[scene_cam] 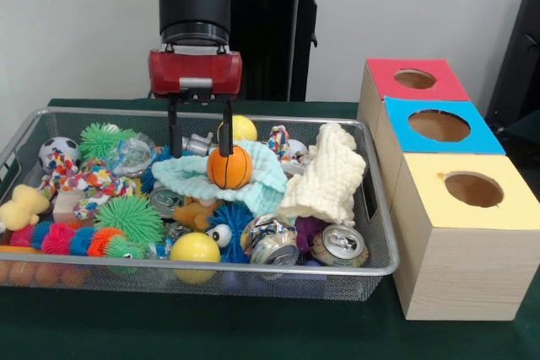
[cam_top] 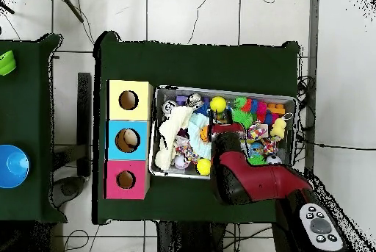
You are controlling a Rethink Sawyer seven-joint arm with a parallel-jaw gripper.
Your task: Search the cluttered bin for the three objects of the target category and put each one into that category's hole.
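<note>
Gripper [scene_cam: 200, 132] fingers [scene_cam: 226, 128] spread wide, holding nothing, one touching the round orange ball [scene_cam: 229, 168] on the teal cloth [scene_cam: 190, 176]; overhead view shows part of the ball beside the gripper.

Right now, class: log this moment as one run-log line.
gripper: open, over bin | nearest: orange basketball on teal cloth, beside one finger | holding: nothing | boxes: red, blue, yellow

Landmark: wire bin [scene_cam: 371, 269]. Inside it, clutter fills the floor edge to edge; no bare mesh shows between items. Cream cloth [scene_cam: 325, 176] heaped high at the side nearest the boxes [scene_cam: 456, 233]. Teal cloth [scene_cam: 219, 181] mounded mid-bin. Above the bin's rim, air open. Green tabletop [scene_cam: 253, 330] in front of the bin bare.
</note>
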